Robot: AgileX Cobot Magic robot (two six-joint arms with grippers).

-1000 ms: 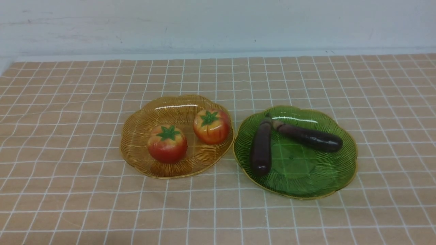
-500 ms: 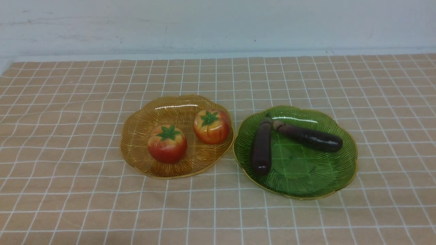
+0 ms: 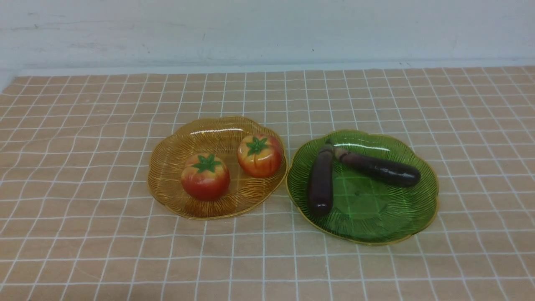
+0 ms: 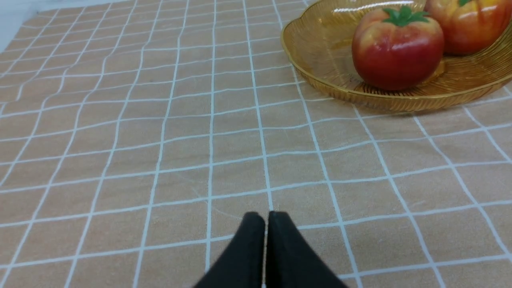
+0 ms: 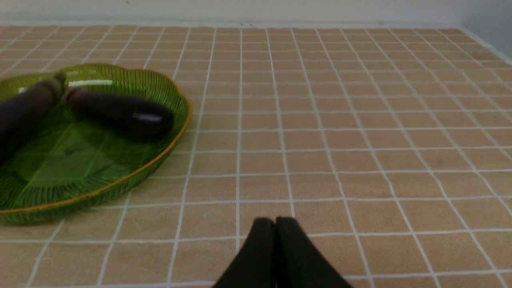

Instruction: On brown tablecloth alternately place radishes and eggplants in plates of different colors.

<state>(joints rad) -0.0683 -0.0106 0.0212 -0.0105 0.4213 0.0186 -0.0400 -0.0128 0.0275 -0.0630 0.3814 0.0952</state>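
Counting from left to right on the brown tablecloth (image 3: 83,234): two plates, two radishes, two eggplants. The amber plate (image 3: 167,167) sits left of centre and holds both radishes; the near radish (image 3: 205,176) lies toward that plate's 6 o'clock and the far radish (image 3: 259,155) toward its 2 o'clock, the two close together with a narrow gap between them. The green plate (image 3: 388,225) sits just beside it on the right, their rims almost touching. Both eggplants lie in the green plate: the left eggplant (image 3: 321,179) runs from 11 o'clock down toward 8 o'clock, and the right eggplant (image 3: 378,168) runs from 11 o'clock across toward 3 o'clock, their stem ends meeting at the far rim.

Open cloth surrounds both plates on every side, with wide bare stretches at the far left, far right and along the near edge; the cloth is slightly wrinkled on the left. A pale wall (image 3: 267,29) bounds the tabletop at the back.

Neither arm shows in the front view. In the left wrist view, the left pincer (image 4: 266,218) hovers low over bare cloth with its tips pressed together, holding nothing, the amber plate well apart from it. In the right wrist view, the right pincer (image 5: 275,223) is likewise closed and empty over bare cloth, the green plate off to one side.
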